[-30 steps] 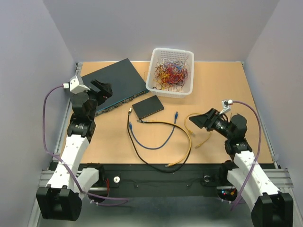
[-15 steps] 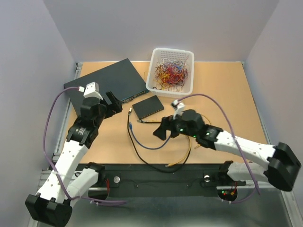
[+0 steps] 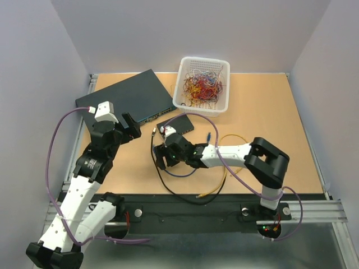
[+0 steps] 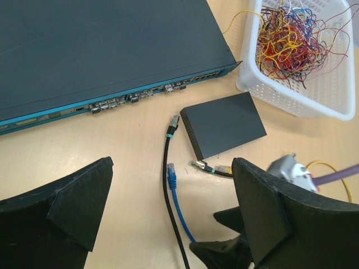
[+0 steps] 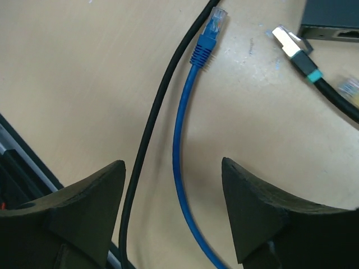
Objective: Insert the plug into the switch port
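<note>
The right gripper [image 5: 173, 168] is hovering with jaws spread over the blue cable [image 5: 178, 134], just behind its plug [image 5: 212, 28], which is lying free on the worktop [image 5: 84, 84] at top centre, near the switch [image 5: 331, 17] (upper right corner). Grasping looks like the step in hand: next, lowering and pinching close to the plug. The left gripper [image 4: 171, 165] is hanging spread, holding nothing.

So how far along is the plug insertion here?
Nothing looks done: the blue plug and the silver-tipped black plug both lie on the table, outside the small black switch. In hand: the right gripper hovers open astride the blue cable, gripping nothing; the left gripper is open and empty. Left: grasp a plug, align it, push it into the switch.
</note>
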